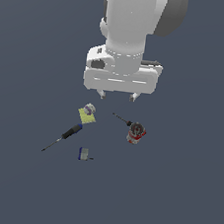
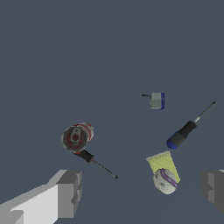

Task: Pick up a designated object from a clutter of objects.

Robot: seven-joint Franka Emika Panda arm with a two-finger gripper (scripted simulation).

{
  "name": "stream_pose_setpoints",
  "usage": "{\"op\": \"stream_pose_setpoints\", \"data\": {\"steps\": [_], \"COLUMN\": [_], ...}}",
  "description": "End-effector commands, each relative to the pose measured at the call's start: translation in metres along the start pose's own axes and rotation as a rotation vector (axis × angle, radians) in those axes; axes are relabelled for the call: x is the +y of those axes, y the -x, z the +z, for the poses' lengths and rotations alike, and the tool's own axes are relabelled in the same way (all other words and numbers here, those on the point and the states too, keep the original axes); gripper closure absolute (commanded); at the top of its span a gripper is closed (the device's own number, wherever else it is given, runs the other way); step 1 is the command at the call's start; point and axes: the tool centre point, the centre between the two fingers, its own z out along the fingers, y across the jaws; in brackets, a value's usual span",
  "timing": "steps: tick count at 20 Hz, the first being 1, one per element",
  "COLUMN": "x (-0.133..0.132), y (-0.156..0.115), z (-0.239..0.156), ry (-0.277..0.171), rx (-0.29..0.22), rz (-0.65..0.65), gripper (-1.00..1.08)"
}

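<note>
The designated object, a small screwdriver (image 1: pixel 123 119) (image 2: pixel 97 163), lies flat with its stubby black handle against the red can (image 1: pixel 136 133) (image 2: pixel 77 136) and its thin shaft pointing away. My gripper (image 1: pixel 118 96) (image 2: pixel 141 190) hangs open above the clutter of objects, holding nothing. In the wrist view its fingers (image 2: pixel 68 192) frame the floor just off the shaft's tip. The screwdriver is fully visible.
A longer blue-and-black screwdriver (image 1: pixel 66 134) (image 2: pixel 186 131) lies toward the exterior view's left. A yellow-green piece (image 1: pixel 87 115) (image 2: pixel 162 162) with a grey round part (image 2: pixel 165 180) sits close to the gripper. A small grey-blue block (image 1: pixel 84 154) (image 2: pixel 156 100) lies farther off.
</note>
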Motion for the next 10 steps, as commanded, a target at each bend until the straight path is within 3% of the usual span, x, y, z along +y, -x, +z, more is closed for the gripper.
{"op": "stream_pose_setpoints", "data": {"steps": [1,10], "x": [-0.002,-0.013], "y": [0.000,0.007], "z": [0.007,0.061], "ry": [0.004,0.031], "rx": [-0.002,-0.008], "rz": [-0.021,-0.191], "gripper": [-0.92,-0.92]}}
